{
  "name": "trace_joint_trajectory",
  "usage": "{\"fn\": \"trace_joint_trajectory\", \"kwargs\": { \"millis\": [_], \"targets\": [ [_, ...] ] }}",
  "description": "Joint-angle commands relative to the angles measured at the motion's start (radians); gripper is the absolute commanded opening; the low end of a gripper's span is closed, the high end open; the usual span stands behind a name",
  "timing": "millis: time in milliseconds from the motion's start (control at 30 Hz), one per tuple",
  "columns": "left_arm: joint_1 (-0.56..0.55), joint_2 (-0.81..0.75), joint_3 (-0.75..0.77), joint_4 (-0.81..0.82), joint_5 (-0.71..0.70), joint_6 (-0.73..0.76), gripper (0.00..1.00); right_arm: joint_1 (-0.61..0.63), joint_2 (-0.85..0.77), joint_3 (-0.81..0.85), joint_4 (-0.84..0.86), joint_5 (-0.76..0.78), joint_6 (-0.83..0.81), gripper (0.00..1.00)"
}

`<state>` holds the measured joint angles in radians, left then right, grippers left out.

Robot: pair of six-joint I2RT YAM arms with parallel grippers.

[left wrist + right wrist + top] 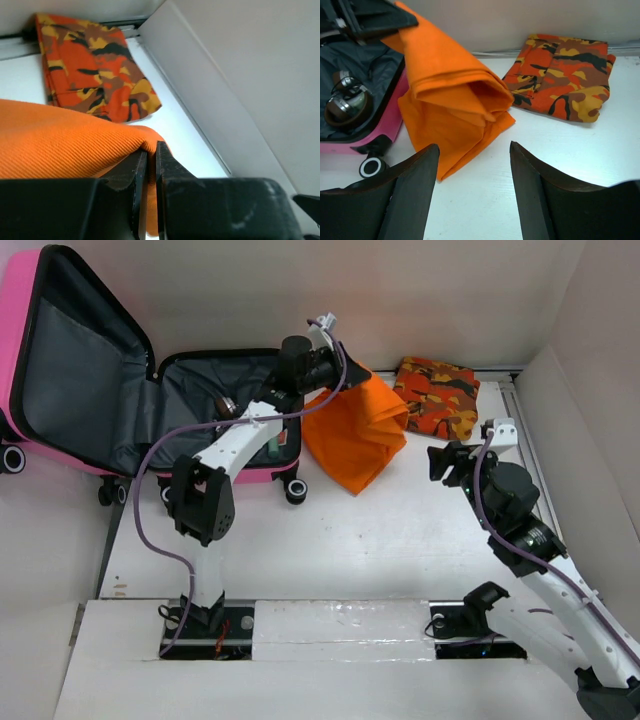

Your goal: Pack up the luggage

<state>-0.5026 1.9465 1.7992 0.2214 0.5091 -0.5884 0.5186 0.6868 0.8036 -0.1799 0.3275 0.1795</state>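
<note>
The hot-pink luggage (25, 310) lies open at the far left, its dark grey lining (195, 385) showing; in the right wrist view its pink shell (387, 125) is at the left. My left gripper (340, 375) is shut on an upper fold of the plain orange cloth (360, 440), just right of the luggage's edge; in the left wrist view the fingers (149, 152) pinch the orange cloth (60, 142). The cloth's lower part rests on the table. My right gripper (445, 462) is open and empty, high over the table right of the orange cloth (450, 100); its own view shows its fingers (474, 147) wide apart.
A folded orange camouflage cloth (437, 395) lies at the back right, also in both wrist views (90, 70) (565, 75). Headphones (345, 102) lie in the luggage's lower half. A luggage wheel (370, 166) stands near the orange cloth. White walls close the table at back and right.
</note>
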Motion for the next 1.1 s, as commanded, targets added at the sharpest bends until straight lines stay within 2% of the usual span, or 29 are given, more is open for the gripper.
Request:
{"fn": "trace_joint_trajectory", "kwargs": {
  "millis": [0, 67, 233, 300, 333, 400, 433, 467, 500, 567, 600, 733, 767, 800, 833, 867, 900, 933, 967, 1033, 1067],
  "targets": [
    [0.001, 0.009, 0.043, 0.108, -0.015, -0.028, 0.0, 0.008, -0.001, 0.032, 0.007, 0.047, -0.014, 0.65],
    [0.001, 0.07, 0.107, 0.099, -0.004, -0.028, 0.0, 0.008, -0.001, 0.032, -0.003, 0.057, -0.025, 0.65],
    [0.012, 0.335, 0.583, -0.094, -0.001, 0.018, 0.0, 0.008, 0.008, 0.032, -0.003, 0.048, -0.025, 0.65],
    [0.012, 0.336, 0.589, -0.105, 0.009, 0.018, 0.0, 0.008, 0.017, 0.032, -0.003, 0.048, -0.025, 0.65],
    [0.012, 0.31, 0.456, -0.079, 0.009, 0.033, 0.0, 0.008, 0.028, 0.032, 0.008, 0.036, -0.025, 0.65],
    [0.012, 0.157, 0.21, 0.08, -0.026, 0.044, 0.0, 0.008, 0.028, 0.032, 0.02, 0.004, -0.025, 0.65],
    [0.003, 0.087, 0.049, 0.186, -0.049, 0.044, 0.0, 0.008, 0.028, 0.023, 0.029, -0.008, -0.025, 0.65],
    [0.003, -0.046, -0.277, 0.302, -0.085, 0.001, 0.0, 0.008, 0.039, 0.023, 0.03, -0.018, -0.025, 0.65],
    [0.015, -0.096, -0.41, 0.485, -0.14, -0.017, 0.0, 0.008, 0.039, 0.013, 0.039, -0.033, -0.025, 0.65],
    [0.03, -0.159, -0.675, 0.602, -0.17, -0.03, 0.0, 0.008, 0.039, 0.003, 0.039, -0.044, -0.025, 0.65],
    [0.03, -0.185, -0.726, 0.649, -0.187, -0.03, 0.0, 0.008, 0.039, 0.003, 0.049, -0.056, -0.025, 0.65],
    [0.021, -0.169, -0.814, 0.65, -0.193, -0.017, 0.0, 0.008, 0.048, 0.003, 0.059, -0.096, -0.025, 0.65],
    [0.021, -0.158, -0.814, 0.65, -0.184, -0.017, 0.05, 0.008, 0.048, 0.003, 0.059, -0.105, -0.025, 0.65],
    [0.004, -0.158, -0.814, 0.624, -0.184, -0.017, 0.28, 0.008, 0.048, 0.003, 0.059, -0.105, -0.025, 0.65],
    [-0.014, -0.147, -0.805, 0.595, -0.216, -0.007, 0.41, 0.008, 0.048, 0.003, 0.059, -0.105, -0.025, 0.65],
    [-0.014, -0.147, -0.805, 0.586, -0.227, -0.007, 0.49, 0.008, 0.039, 0.003, 0.059, -0.105, -0.025, 0.65],
    [-0.028, -0.158, -0.805, 0.575, -0.247, -0.016, 0.49, 0.008, 0.039, -0.006, 0.059, -0.105, -0.025, 0.65],
    [-0.028, -0.188, -0.83, 0.563, -0.276, -0.016, 0.53, 0.008, 0.03, -0.006, 0.059, -0.105, -0.025, 0.65],
    [-0.051, -0.207, -0.83, 0.517, -0.359, -0.025, 0.67, 0.008, 0.03, -0.006, 0.059, -0.116, -0.025, 0.65],
    [-0.08, -0.244, -0.839, 0.445, -0.461, -0.016, 0.87, 0.008, 0.03, -0.006, 0.059, -0.116, -0.025, 0.66],
    [-0.127, -0.273, -0.822, 0.336, -0.597, -0.016, 0.94, 0.008, 0.03, -0.006, 0.059, -0.116, -0.025, 0.66]
  ]
}}
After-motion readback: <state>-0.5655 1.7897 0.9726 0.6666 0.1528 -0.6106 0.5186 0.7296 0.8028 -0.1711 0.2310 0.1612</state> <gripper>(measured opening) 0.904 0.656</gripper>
